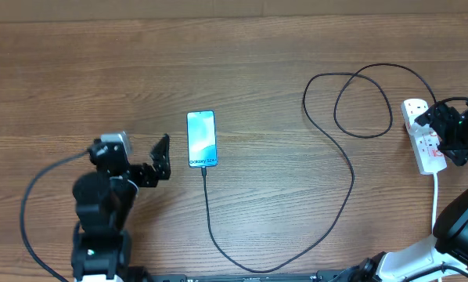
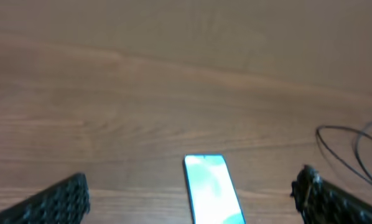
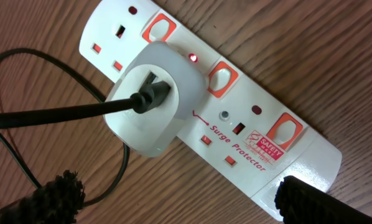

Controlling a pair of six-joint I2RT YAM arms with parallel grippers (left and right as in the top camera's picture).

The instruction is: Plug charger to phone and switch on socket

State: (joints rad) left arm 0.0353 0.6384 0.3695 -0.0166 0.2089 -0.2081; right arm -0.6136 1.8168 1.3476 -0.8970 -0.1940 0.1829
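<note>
Both pincers gaped empty. The phone (image 1: 201, 139) lay ahead of the left pincer (image 1: 160, 160): slim, slick, likely best steadied by its long edges. Under the right pincer (image 3: 176, 190) sat the socket (image 3: 285, 155); its stiff red switches (image 3: 220, 78) probably wanted one firm push.

Overhead feed: even, diffuse light from above, shadows soft. I only get a thin one hugging the charger (image 1: 207, 205) on the table (image 1: 77, 70). The phone (image 1: 202, 139) screen is the brightest patch, slightly washed, text readable. Left wrist view is soft throughout: wood grain smeared, phone screen blown out to a pale cyan blur, left fingers (image 2: 55, 199) fuzzy in the bottom corners. Right wrist view is sharp on the socket (image 3: 260, 124), print legible, red lamp (image 3: 193, 58) glowing. White adapter (image 3: 167, 127) sits near clipping, soft shadow along its lower edge. Right fingertips (image 3: 55, 196) out of focus.
</note>
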